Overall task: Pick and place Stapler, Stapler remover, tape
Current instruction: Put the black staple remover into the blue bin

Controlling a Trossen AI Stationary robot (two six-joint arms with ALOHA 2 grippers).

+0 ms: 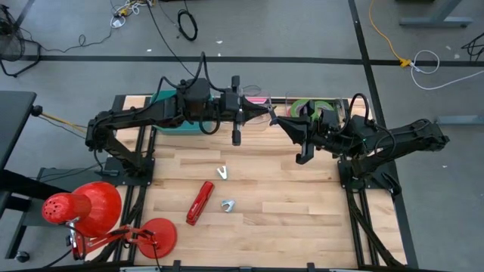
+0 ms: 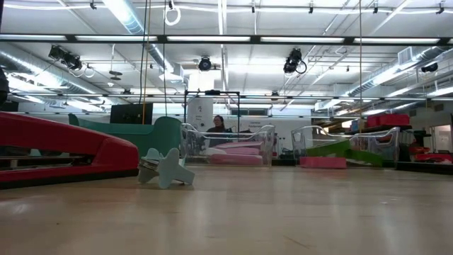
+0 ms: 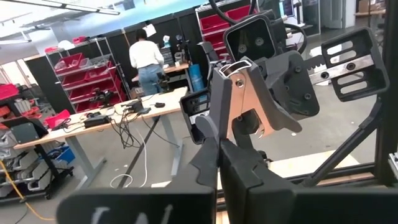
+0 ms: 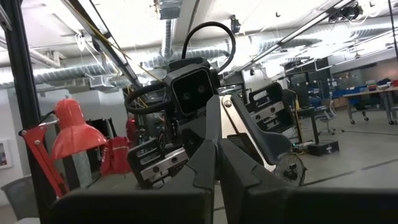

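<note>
Closest to the low camera, the long red plastic stapler lies on the light wooden table, with a pale metal staple remover just beside it. Behind them, at the table's far edge, stand clear plastic bins; one holds green ring-shaped tape rolls, another a pink roll. Above those bins, the left gripper and right gripper meet tip to tip, both with fingers pressed together, holding a small grey staple remover between them.
</note>
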